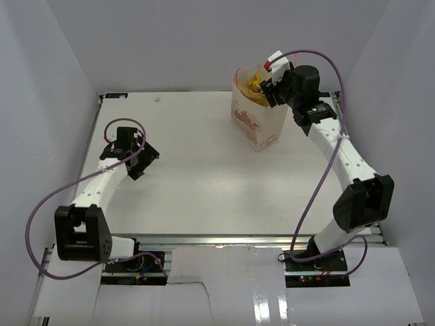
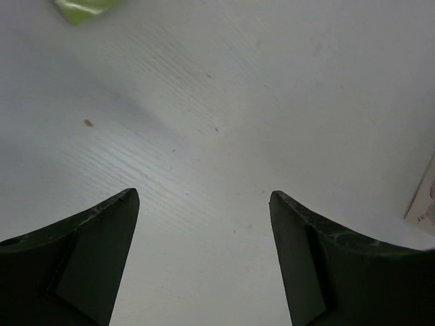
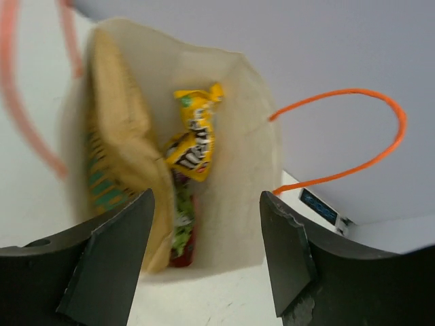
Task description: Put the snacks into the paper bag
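Trouble, as I judge it, would come first from the orange loop handle (image 3: 380, 129) arching just beside my right finger. If I lift my right gripper (image 3: 205, 204) out carelessly, that finger could hook the loop and tip or drag the paper bag (image 3: 238, 136). That hand hangs over the bag's mouth at the far right of the table (image 2: 272, 102), jaws apart, nothing between them.

My left gripper (image 2: 204, 197) is spread wide too and empty, low over bare tabletop. The light-green packet (image 2: 81, 8) lies beyond its fingertips, at the very edge of the left wrist view. It looks flat and slick, so a shallow approach could push it along the surface rather than pinch it.

Counting: one bag with two orange handles. Inside it I see three snacks: one large tan pouch (image 3: 115, 129) leaning on the left wall, one yellow packet (image 3: 194, 136) beside it, and one packet with green and reddish print (image 3: 182, 224) at the bottom. One light-green packet is on the table. I cannot find the dark-brown packet in any view.
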`<state>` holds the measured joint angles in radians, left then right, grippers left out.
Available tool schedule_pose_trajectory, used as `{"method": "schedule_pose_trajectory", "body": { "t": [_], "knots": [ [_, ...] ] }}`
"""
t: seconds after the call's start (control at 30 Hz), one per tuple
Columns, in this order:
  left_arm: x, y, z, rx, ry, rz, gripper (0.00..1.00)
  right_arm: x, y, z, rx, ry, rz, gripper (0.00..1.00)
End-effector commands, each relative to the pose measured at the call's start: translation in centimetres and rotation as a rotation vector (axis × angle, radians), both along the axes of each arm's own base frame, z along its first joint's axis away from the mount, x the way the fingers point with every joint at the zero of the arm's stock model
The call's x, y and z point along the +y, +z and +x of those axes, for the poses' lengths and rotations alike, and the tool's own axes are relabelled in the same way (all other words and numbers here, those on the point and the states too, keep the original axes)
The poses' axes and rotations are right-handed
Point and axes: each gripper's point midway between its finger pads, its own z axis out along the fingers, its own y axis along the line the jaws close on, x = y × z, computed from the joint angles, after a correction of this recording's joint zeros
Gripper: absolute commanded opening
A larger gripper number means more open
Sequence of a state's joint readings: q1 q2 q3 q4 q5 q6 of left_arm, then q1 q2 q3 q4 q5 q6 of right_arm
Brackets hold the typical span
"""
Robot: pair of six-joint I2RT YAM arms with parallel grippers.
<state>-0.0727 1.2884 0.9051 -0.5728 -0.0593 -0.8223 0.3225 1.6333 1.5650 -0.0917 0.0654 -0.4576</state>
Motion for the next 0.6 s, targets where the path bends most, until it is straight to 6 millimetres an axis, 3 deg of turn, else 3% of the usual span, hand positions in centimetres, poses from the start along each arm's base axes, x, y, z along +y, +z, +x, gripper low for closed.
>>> {"method": "schedule_pose_trajectory", "body": {
  "t": [0.0, 0.03, 0.07, 0.13, 0.17, 0.23, 0.33, 0.57],
  "knots": [
    [4.1, -0.6, 0.6, 0.122, 0.178, 0.087, 0.87, 3.1, 2.7, -7.1, 0.072, 0.369, 0.038, 0.69],
    [5.2, -1.2, 0.3, 0.174, 0.224, 0.116, 0.87, 3.9, 2.3, -9.5, 0.096, 0.472, 0.032, 0.80],
    [6.9, -1.5, 0.6, 0.201, 0.279, 0.125, 0.86, 5.5, 0.9, -12.1, 0.122, 0.639, 0.017, 0.82],
    [8.8, -2.7, 2.3, 0.286, 0.342, 0.155, 0.83, 6.0, -3.9, -16.5, 0.275, 0.762, 0.047, 0.83],
    [9.3, -2.8, 1.9, 0.302, 0.353, 0.162, 0.82, 5.9, -5.5, -17.5, 0.319, 0.771, 0.057, 0.83],
    [10.3, -3.6, 3.6, 0.336, 0.355, 0.193, 0.82, 5.4, -9.0, -20.0, 0.403, 0.779, 0.071, 0.83],
    [12.2, -3.8, 6.3, 0.346, 0.339, 0.259, 0.83, 4.6, -11.6, -21.8, 0.452, 0.764, 0.070, 0.83],
    [14.6, -5.3, 10.3, 0.389, 0.355, 0.302, 0.85, 4.2, -13.3, -23.1, 0.488, 0.769, 0.087, 0.83]
  ]
}}
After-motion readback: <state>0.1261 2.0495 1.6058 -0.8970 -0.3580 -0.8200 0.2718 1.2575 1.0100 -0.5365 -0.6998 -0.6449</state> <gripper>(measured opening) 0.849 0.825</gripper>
